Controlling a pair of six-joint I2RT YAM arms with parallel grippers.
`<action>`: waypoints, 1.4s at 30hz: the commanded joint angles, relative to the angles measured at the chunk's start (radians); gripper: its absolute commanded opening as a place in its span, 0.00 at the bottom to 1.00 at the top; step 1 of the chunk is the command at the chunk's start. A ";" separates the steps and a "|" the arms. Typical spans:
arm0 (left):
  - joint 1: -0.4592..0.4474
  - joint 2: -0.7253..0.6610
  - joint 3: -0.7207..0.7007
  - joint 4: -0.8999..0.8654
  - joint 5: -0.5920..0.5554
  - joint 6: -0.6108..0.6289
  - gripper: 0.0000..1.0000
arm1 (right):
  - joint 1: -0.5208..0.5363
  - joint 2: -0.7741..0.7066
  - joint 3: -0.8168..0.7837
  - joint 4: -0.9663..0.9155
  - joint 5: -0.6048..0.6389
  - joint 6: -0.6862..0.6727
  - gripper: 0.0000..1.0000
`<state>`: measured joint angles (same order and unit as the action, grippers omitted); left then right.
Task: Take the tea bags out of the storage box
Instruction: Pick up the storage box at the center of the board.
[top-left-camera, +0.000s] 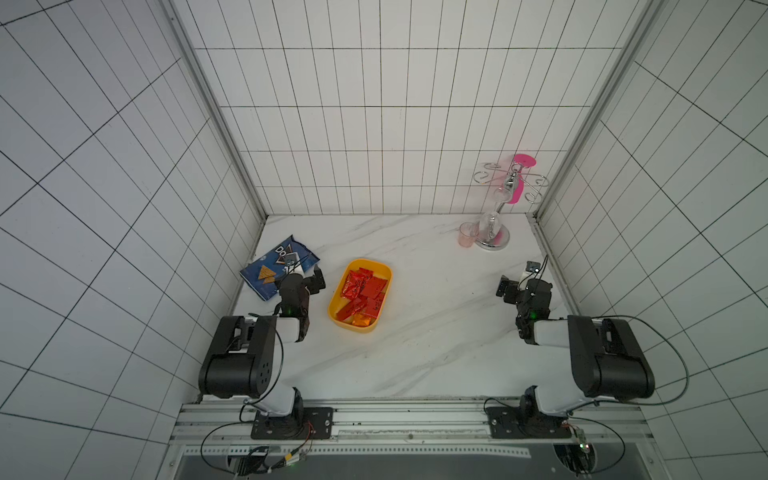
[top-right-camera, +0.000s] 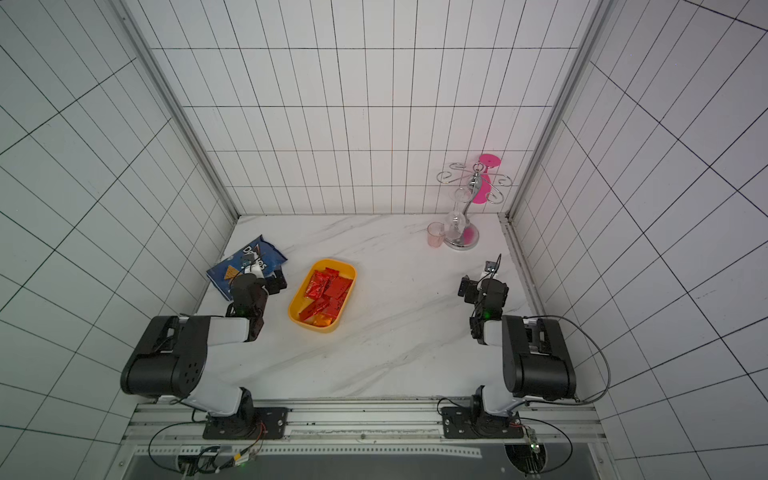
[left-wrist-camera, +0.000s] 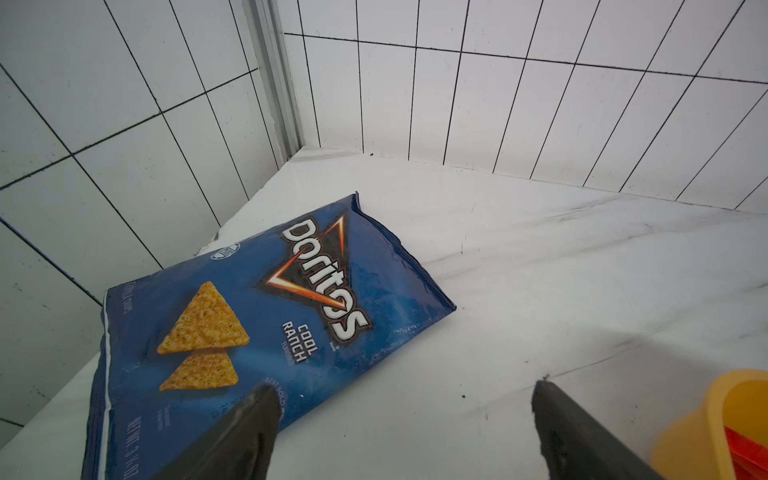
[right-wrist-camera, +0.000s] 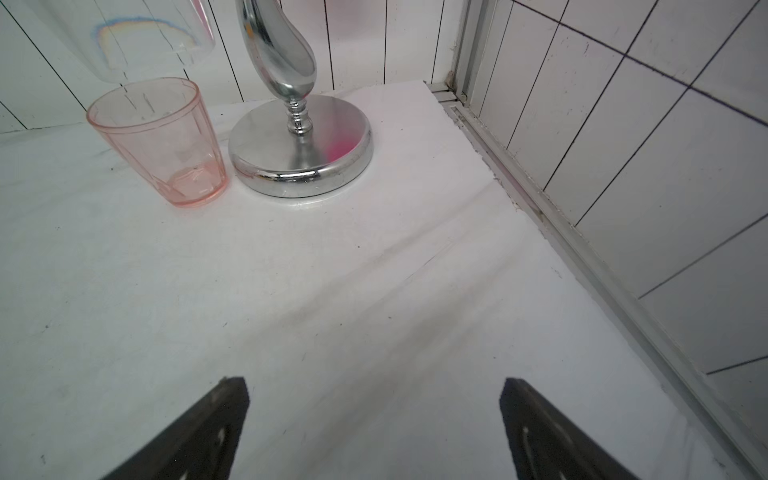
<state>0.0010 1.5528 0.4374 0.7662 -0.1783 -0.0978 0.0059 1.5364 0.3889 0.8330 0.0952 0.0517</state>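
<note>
In both top views the yellow storage box (top-left-camera: 335, 306) (top-right-camera: 296, 309) lies on the marble table, left of the middle. Several red tea bags (top-left-camera: 365, 286) (top-right-camera: 328, 286) are piled inside, with an orange one (top-left-camera: 360, 320) (top-right-camera: 322, 320) at the near end. My left gripper (top-left-camera: 309, 277) (top-right-camera: 272, 281) hovers just left of the box, open and empty. In the left wrist view (left-wrist-camera: 405, 388) a corner of the box (left-wrist-camera: 698, 424) with a red tea bag (left-wrist-camera: 748, 453) shows beside one finger. My right gripper (top-left-camera: 513, 284) (top-right-camera: 471, 286) (right-wrist-camera: 374, 381) is open over bare table at the right.
A blue Doritos bag (top-left-camera: 278, 266) (top-right-camera: 245, 266) (left-wrist-camera: 270, 316) lies by the left wall, partly under my left gripper. At the back right, a pink cup (top-left-camera: 468, 235) (right-wrist-camera: 162, 141) stands beside a chrome glass stand (top-left-camera: 494, 243) (right-wrist-camera: 299, 145) with hanging glasses. Tiled walls enclose three sides.
</note>
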 joint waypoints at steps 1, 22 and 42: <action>0.004 0.011 0.015 0.005 0.013 -0.002 0.98 | -0.009 0.005 0.036 0.000 0.015 -0.010 0.99; 0.004 0.012 0.016 0.005 0.014 -0.002 0.98 | -0.009 0.005 0.034 -0.001 0.017 -0.009 0.99; -0.138 -0.340 0.128 -0.423 -0.210 -0.096 0.98 | 0.049 -0.289 0.256 -0.488 0.155 0.152 0.99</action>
<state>-0.1207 1.3472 0.4530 0.5999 -0.3088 -0.0910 0.0471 1.3602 0.5243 0.5228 0.1997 0.0837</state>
